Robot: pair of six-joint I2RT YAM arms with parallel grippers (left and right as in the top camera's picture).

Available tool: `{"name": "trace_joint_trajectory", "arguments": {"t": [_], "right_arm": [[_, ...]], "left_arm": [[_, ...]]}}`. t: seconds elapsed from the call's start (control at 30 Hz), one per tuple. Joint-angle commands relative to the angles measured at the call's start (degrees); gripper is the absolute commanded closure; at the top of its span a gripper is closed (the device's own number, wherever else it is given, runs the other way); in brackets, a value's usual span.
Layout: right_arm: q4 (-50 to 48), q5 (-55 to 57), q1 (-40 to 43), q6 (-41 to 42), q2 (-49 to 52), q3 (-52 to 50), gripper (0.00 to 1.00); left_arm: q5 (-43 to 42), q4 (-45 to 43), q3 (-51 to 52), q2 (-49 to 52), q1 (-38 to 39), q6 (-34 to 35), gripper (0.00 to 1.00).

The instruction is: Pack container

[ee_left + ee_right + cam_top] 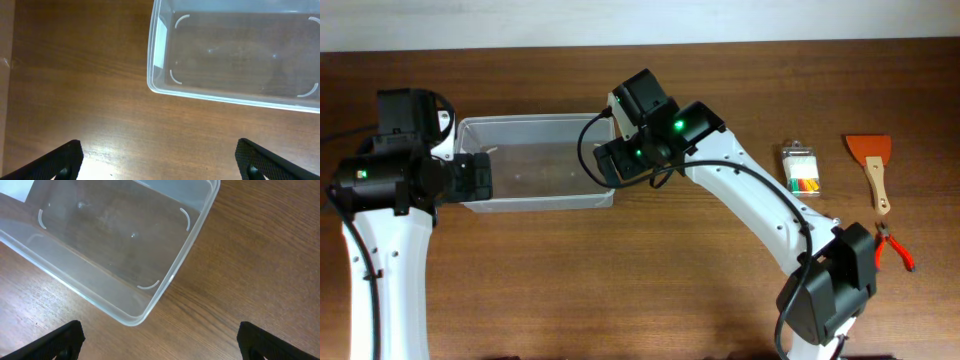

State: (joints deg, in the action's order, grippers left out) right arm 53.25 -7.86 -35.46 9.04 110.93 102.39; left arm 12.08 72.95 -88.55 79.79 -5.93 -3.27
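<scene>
The left gripper (160, 162) hangs wide open and empty, with the short end of the clear plastic container (532, 165) just ahead of it. The right gripper (159, 341), equally wide and empty, faces the opposite end. The container looks light, thin-walled, slick and slightly flexible; I'd pinch its rim.

Overhead, 2 downward wrist views; common container (535, 165)
</scene>
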Motion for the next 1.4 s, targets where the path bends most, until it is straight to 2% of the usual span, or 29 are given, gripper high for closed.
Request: {"name": "trace_joint_trajectory", "arguments": {"t": [0.0, 0.9, 1.1, 1.37], "right_arm": [[-0.90, 1.07, -0.11, 0.28, 1.77, 0.96, 0.01], [-4.92, 1.14, -0.13, 2.67, 9.81, 0.96, 0.01], [-6.16, 2.80, -0.11, 7.19, 11.02, 0.96, 0.01], [-5.75, 4.13, -0.11, 8.00, 12.39, 0.96, 0.01]], "left_arm": [[0.63, 0.55, -0.39, 0.35, -0.24, 1.84, 0.01], [0.74, 2.14, 1.53, 0.42, -0.24, 2.93, 0.01], [0.61, 1.90, 1.53, 0.42, -0.24, 11.72, 0.01], [-1.33, 0.85, 1.51, 0.42, -0.24, 12.02, 0.01]]}}
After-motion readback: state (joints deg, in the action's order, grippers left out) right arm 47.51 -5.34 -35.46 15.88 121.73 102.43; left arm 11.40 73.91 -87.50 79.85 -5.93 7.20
